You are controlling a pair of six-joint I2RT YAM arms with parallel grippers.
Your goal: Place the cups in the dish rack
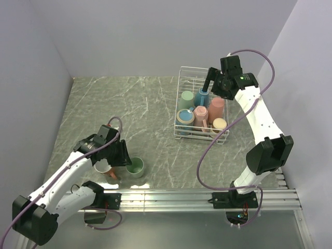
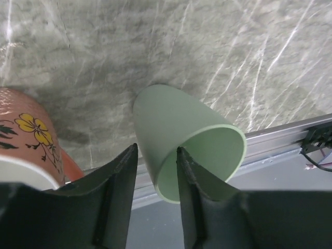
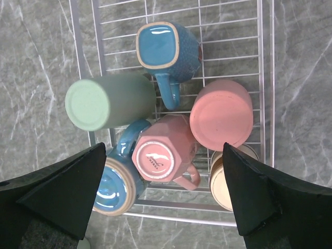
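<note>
A pale green cup (image 2: pixel 171 119) stands near the table's front edge (image 1: pixel 136 167). My left gripper (image 2: pixel 157 148) straddles its rim, one finger inside the cup and the other outside. A small gap still shows at the outer finger, and the gripper is closing. A salmon cup with yellow flowers (image 2: pixel 26 135) stands just left of it (image 1: pixel 102 167). The white wire dish rack (image 3: pixel 207 26) holds several upturned cups: blue (image 3: pixel 166 46), green (image 3: pixel 109 101), salmon (image 3: pixel 222 114), pink (image 3: pixel 163 155). My right gripper (image 3: pixel 164 148) hangs wide open above them (image 1: pixel 209 83).
An aluminium rail (image 1: pixel 207 197) runs along the near edge of the table, right in front of the green cup. The dish rack (image 1: pixel 199 70) sits at the back right, near the right wall. Purple cables loop from both arms.
</note>
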